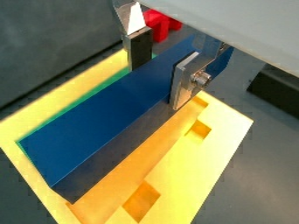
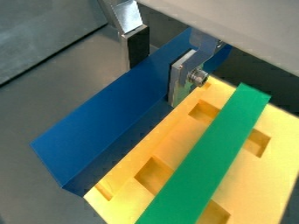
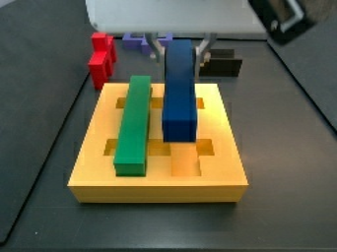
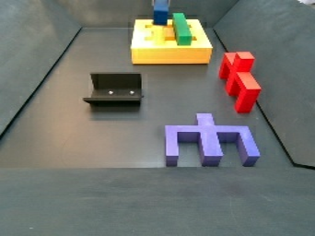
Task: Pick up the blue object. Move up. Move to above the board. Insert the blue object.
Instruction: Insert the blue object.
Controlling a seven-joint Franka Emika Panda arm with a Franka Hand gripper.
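Observation:
My gripper [image 3: 180,51] is shut on the blue object [image 3: 179,98], a long blue bar held on its edge. In both wrist views the bar [image 1: 105,122] [image 2: 105,122] runs between my fingers [image 1: 184,79] [image 2: 184,77]. It lies lengthwise over the board [image 3: 218,162], a yellow-orange slab with grooves and rectangular holes [image 1: 222,131]. It is parallel to the green bar [image 3: 133,123] [image 2: 216,149], which lies in a groove beside it. The blue bar is held clear above the board. In a side view the gripper [image 4: 160,5] is at the far end over the board [image 4: 154,53].
Red blocks [image 4: 240,78] [image 3: 101,59] stand beside the board. The purple-blue cross-shaped block [image 4: 209,140] lies on the floor far from the board. The dark fixture [image 4: 114,89] [image 3: 224,65] stands on the floor. Grey walls enclose the work area.

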